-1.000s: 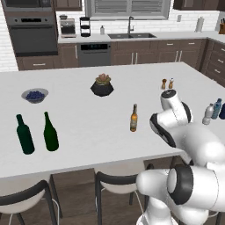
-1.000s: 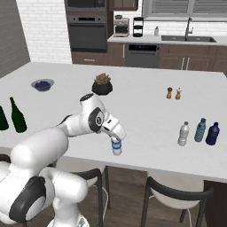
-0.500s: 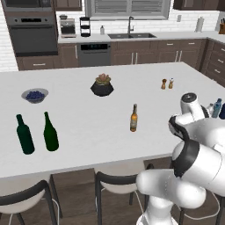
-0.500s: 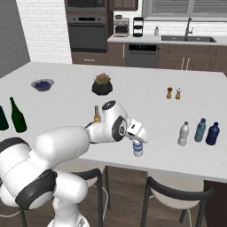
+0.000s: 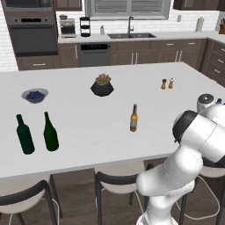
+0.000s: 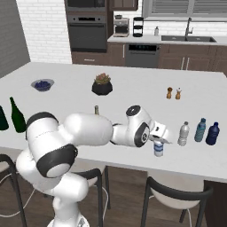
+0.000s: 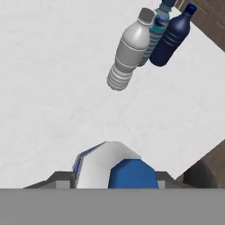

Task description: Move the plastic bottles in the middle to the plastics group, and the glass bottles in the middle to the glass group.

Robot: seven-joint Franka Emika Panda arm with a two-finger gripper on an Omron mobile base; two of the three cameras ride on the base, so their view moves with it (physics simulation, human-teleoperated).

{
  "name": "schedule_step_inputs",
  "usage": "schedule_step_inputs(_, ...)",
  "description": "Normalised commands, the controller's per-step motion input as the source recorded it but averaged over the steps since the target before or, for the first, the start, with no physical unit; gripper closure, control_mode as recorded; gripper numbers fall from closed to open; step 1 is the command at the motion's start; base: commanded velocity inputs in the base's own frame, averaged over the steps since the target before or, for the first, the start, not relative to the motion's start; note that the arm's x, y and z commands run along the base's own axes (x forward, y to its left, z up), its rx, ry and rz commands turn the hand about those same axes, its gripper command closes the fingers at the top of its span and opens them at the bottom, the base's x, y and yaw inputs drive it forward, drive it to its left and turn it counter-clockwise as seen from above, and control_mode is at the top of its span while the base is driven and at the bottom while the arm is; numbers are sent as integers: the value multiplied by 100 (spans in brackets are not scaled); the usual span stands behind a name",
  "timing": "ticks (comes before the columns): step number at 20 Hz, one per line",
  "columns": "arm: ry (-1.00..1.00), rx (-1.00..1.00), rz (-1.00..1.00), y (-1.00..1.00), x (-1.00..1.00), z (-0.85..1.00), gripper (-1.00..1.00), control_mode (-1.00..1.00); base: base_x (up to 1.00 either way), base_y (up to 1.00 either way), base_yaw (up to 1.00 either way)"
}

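- White kitchen island (image 6: 88, 95) is carrying everything.
- Gripper (image 6: 158, 136) is pinching a blue-labelled, blue-capped water bottle (image 6: 158, 148) near the front edge.
- Greyish clear bottle (image 6: 183, 134) is standing beside the blue-tinted bottle (image 6: 200, 130) and dark blue bottle (image 6: 213, 134).
- Amber beer bottle (image 5: 134, 118) is standing mid-island.

Two green wine bottles (image 5: 25, 134), one amber beer bottle (image 5: 133, 118), two clear water bottles (image 6: 183, 134), two blue plastic bottles (image 6: 200, 130), one blueberry bowl (image 5: 34, 95), one potted plant (image 5: 102, 85), two shakers (image 5: 164, 84).
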Motion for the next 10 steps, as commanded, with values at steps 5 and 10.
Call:
schedule_step_inputs(5,0,0,1,-82,31,1,100,-100,0,0,0)
schedule_step_inputs(10,0,0,2,-69,18,0,100,-100,0,0,0)
